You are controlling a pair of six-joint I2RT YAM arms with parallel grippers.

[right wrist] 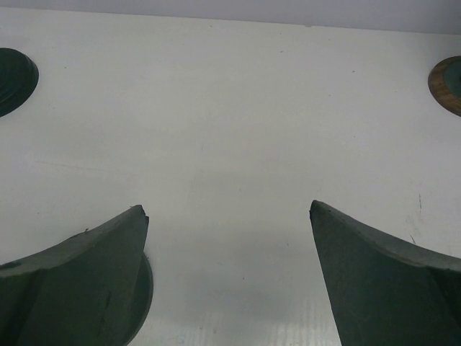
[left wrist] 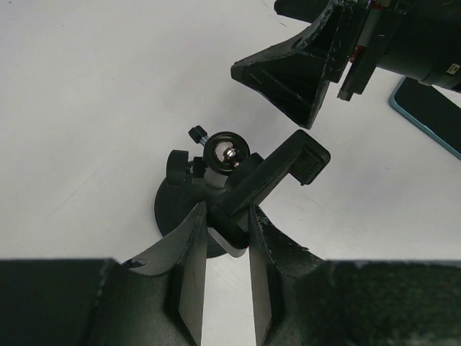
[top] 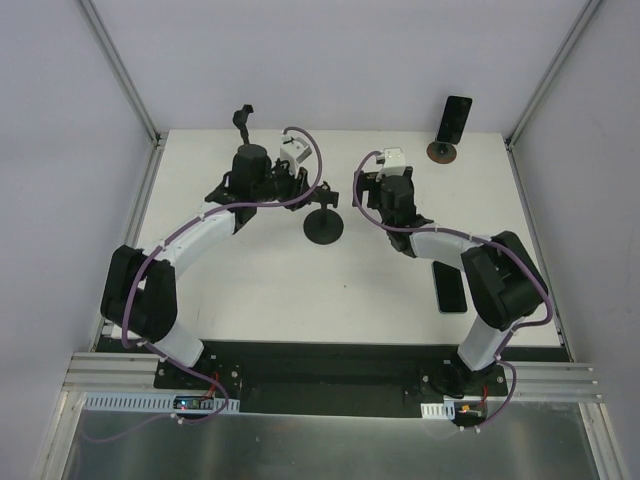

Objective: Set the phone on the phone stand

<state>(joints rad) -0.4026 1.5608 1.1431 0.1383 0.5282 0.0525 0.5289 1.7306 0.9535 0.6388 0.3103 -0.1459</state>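
The phone point(top: 450, 287) lies flat on the white table beside my right arm; its teal-edged corner point(left wrist: 432, 115) shows in the left wrist view. The phone stand point(top: 323, 226) is black, with a round base point(left wrist: 171, 209), a ball joint and a clamp arm point(left wrist: 277, 173). My left gripper point(left wrist: 227, 220) is shut on the lower end of that clamp arm, directly over the base. My right gripper point(right wrist: 229, 213) hangs open above bare table, just right of the stand point(top: 372, 182), with nothing between its fingers. One of its fingers point(left wrist: 302, 76) appears beyond the stand.
A second phone point(top: 456, 118) stands upright on a wooden-based stand point(top: 443, 152) at the back right. Another black stand point(top: 243, 118) rises at the back left. Grey walls enclose the table on three sides.
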